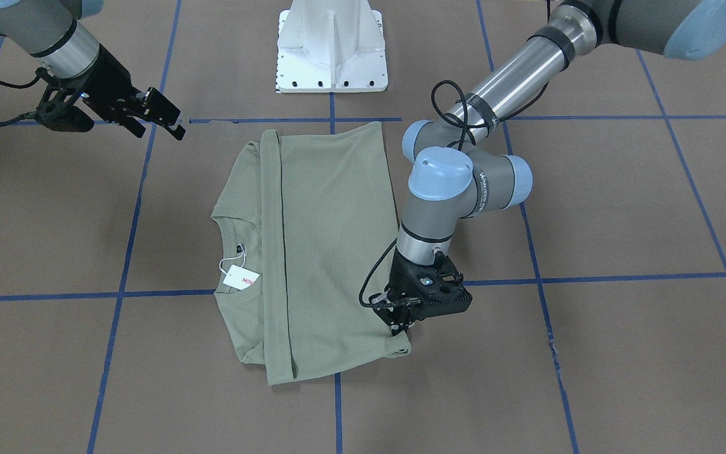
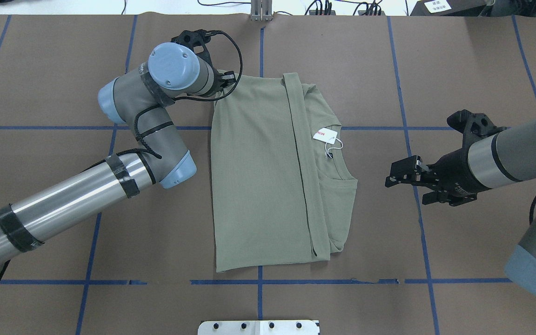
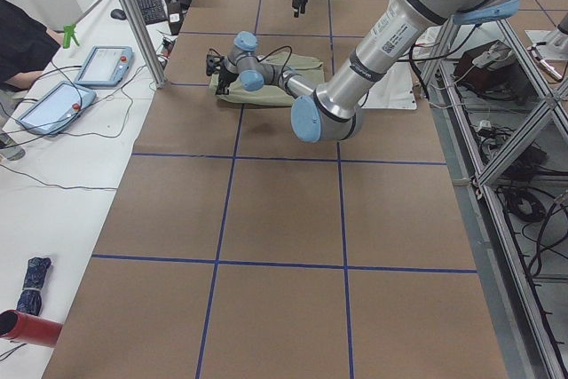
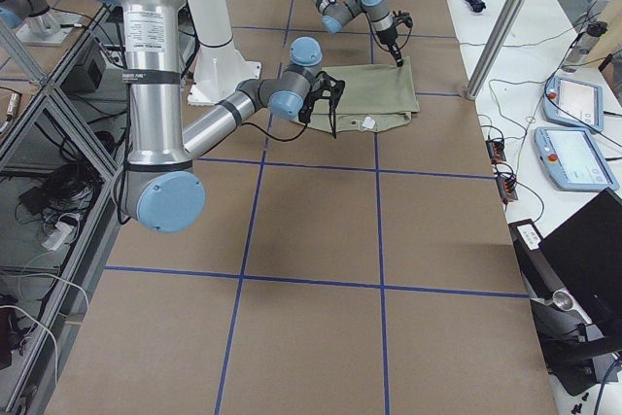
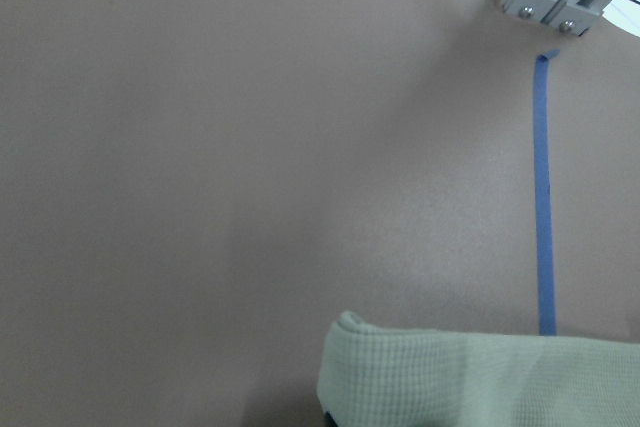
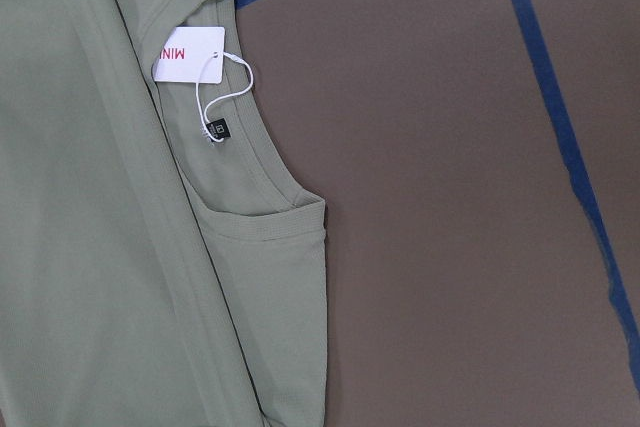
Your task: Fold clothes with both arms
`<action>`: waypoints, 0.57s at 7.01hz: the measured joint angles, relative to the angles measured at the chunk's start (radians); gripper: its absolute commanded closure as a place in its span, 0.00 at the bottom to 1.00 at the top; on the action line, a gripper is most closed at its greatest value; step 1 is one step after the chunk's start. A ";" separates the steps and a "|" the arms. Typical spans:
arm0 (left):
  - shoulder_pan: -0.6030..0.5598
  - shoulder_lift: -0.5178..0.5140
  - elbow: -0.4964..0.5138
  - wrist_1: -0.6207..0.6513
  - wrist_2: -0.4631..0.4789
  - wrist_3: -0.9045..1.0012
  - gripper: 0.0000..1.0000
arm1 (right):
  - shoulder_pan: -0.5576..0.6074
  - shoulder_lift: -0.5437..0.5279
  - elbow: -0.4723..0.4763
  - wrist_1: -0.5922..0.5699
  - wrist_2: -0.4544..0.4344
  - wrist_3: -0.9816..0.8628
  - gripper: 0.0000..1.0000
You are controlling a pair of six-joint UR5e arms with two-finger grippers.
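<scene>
The sage-green shirt (image 1: 331,252) (image 2: 258,177) lies folded lengthwise on the brown table, with a sleeve laid along it. Its neck opening (image 6: 250,187) and white hang tag (image 2: 324,135) (image 6: 190,54) face the robot's right. My left gripper (image 1: 402,325) (image 2: 225,80) points down at the shirt's far left corner and looks shut on it. In the left wrist view that corner (image 5: 480,382) curls up off the table. My right gripper (image 1: 161,129) (image 2: 396,174) hangs open above bare table to the right of the collar, holding nothing.
The white pedestal base (image 1: 331,50) stands at the robot's edge of the table. Blue tape lines (image 2: 258,281) cross the brown surface. A metal post (image 3: 133,15) and a side bench with tablets (image 3: 102,64) run along the far edge, where a person (image 3: 18,42) sits.
</scene>
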 measured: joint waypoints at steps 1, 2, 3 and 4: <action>0.000 -0.008 0.025 -0.024 0.012 0.000 0.00 | 0.000 0.001 -0.001 0.001 -0.002 0.000 0.00; 0.000 -0.011 0.035 -0.032 0.026 0.003 0.00 | -0.002 0.002 -0.001 0.001 -0.011 0.000 0.00; -0.002 -0.013 0.039 -0.035 0.041 0.009 0.00 | -0.004 0.009 -0.004 0.000 -0.031 0.000 0.00; -0.015 -0.014 0.038 -0.033 0.034 0.028 0.00 | -0.008 0.029 -0.016 -0.003 -0.051 -0.001 0.00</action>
